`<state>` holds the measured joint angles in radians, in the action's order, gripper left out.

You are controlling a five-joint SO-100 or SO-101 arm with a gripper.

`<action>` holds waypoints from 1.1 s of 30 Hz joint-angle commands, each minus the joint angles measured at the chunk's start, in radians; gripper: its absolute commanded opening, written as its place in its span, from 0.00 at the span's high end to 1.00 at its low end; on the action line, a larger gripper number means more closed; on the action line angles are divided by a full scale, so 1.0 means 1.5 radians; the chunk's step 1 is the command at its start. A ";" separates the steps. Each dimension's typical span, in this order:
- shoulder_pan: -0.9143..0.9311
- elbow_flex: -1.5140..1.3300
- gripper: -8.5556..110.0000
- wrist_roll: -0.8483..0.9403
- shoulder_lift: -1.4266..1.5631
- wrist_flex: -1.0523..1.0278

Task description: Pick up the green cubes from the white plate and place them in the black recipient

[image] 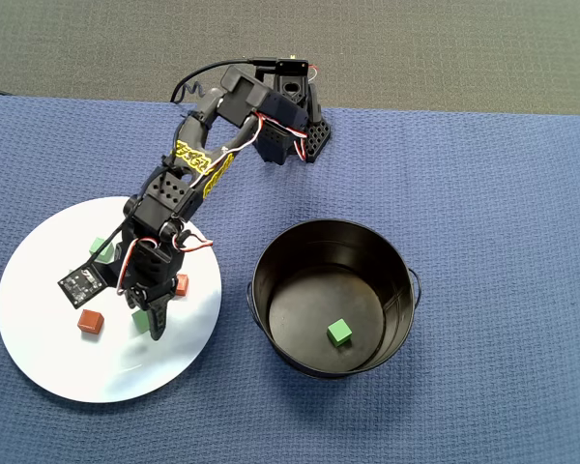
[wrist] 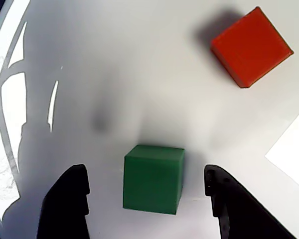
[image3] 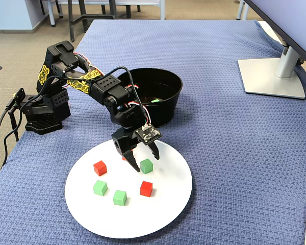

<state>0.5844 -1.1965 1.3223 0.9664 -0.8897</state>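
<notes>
Blue cloth covers the table; on the white plate (image3: 173,204) one green cube (wrist: 153,178) sits right between the two black fingers (wrist: 67,201); the gripper (wrist: 147,199) is partly open, holding nothing; the black bucket (image: 406,319) waits beside.

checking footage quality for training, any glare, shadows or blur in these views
Wrist view: sharp; the green cube between the open fingers and the red cube cast soft shadows, and bright reflections streak the white plate at left. Overhead view: the arm hides some cubes. Fixed view: evenly lit and clear.
</notes>
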 commanded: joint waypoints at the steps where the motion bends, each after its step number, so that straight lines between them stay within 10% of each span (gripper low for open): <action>1: 0.001 0.014 0.74 -0.010 0.006 0.019; 33: -0.005 -0.026 0.93 -0.024 0.008 0.057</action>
<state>0.5844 -1.2379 1.3070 0.9557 -0.8360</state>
